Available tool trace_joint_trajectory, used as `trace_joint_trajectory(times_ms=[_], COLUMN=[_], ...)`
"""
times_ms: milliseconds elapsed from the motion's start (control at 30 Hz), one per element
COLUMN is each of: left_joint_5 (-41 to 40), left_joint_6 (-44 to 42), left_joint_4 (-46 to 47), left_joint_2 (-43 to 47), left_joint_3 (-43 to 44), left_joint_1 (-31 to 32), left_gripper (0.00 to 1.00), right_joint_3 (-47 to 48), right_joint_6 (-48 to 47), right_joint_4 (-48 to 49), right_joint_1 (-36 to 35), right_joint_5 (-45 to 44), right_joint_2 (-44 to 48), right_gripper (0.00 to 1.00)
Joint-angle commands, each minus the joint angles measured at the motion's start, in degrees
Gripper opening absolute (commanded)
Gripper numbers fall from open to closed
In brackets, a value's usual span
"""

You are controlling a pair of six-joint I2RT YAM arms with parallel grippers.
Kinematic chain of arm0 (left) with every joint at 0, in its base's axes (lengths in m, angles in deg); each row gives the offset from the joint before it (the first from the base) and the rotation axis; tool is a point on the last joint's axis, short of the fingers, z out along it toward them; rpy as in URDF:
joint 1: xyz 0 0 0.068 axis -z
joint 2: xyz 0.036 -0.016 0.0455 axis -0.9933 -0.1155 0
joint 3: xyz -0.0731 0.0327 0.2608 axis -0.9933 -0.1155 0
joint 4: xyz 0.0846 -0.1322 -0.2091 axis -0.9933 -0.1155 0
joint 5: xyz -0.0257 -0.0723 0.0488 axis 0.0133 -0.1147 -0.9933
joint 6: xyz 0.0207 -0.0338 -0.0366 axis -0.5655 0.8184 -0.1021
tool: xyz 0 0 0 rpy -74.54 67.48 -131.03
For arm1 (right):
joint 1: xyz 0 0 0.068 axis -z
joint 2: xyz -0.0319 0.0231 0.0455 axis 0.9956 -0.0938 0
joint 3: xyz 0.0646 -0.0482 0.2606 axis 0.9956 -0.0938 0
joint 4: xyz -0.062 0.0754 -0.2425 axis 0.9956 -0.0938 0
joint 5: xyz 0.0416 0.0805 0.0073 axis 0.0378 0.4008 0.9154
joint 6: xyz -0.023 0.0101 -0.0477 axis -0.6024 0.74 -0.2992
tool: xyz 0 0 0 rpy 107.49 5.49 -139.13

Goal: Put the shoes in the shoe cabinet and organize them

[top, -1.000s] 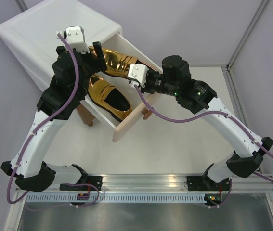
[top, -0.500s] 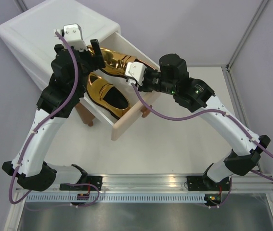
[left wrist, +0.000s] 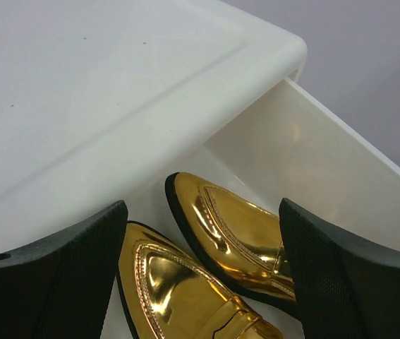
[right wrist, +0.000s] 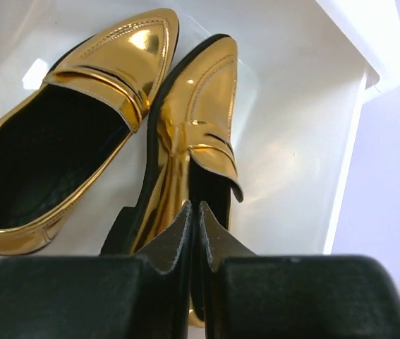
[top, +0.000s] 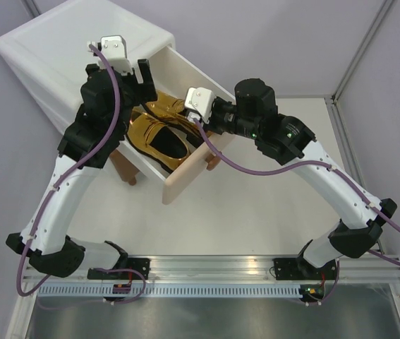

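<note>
Gold shoes (top: pixel 159 134) side by side in open drawer (top: pixel 185 176) of shoe cabinet (top: pixel 44 49); left gripper (left wrist: pixel 201 206) spread wide above drawer, right gripper (right wrist: pixel 194 208) pressed nearly together above drawer.

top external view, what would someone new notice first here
The shiny gold shoes, side by side in the open drawer of the white shoe cabinet at upper left. Then, over that drawer, the left end effector spread wide above the toes and the right end effector closed on one shoe's heel rim.
</note>
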Motion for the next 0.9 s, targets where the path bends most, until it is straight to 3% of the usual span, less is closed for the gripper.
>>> trace_joint_trajectory(times_ms=[0, 200, 400, 533, 667, 867], left_joint_5=[2.97, 11.40, 18.70, 21.52, 22.04, 22.58], left_joint_6=[-0.28, -1.16, -2.66, -3.36, -3.62, -3.54], left_joint_4=[-2.20, -5.19, -7.91, -9.67, -9.85, -9.76], left_joint_2=[-0.94, -2.52, -4.81, -5.77, -6.21, -6.83], left_joint_3=[1.54, 3.73, 4.70, 4.61, 4.88, 5.84], left_joint_1=[-1.07, -1.07, -0.98, -0.72, -0.63, -0.63], left_gripper=[0.91, 0.91, 0.89, 0.89, 0.90, 0.92], right_joint_3=[0.19, -2.98, -8.33, -11.67, -14.31, -12.30], right_joint_6=[4.84, 13.73, 21.73, 26.21, 29.55, 30.61], right_joint_4=[-1.56, 10.57, 20.15, 22.62, 26.30, 27.37], right_joint_1=[-0.11, -0.02, -0.02, 0.59, 2.70, 4.64], right_joint_5=[0.86, -3.79, -17.76, -27.78, -29.64, -24.20], right_joint_2=[-0.43, 0.80, 3.52, 6.50, 9.67, 11.69], right_gripper=[0.09, 0.29, 0.49, 0.68, 0.73, 0.74])
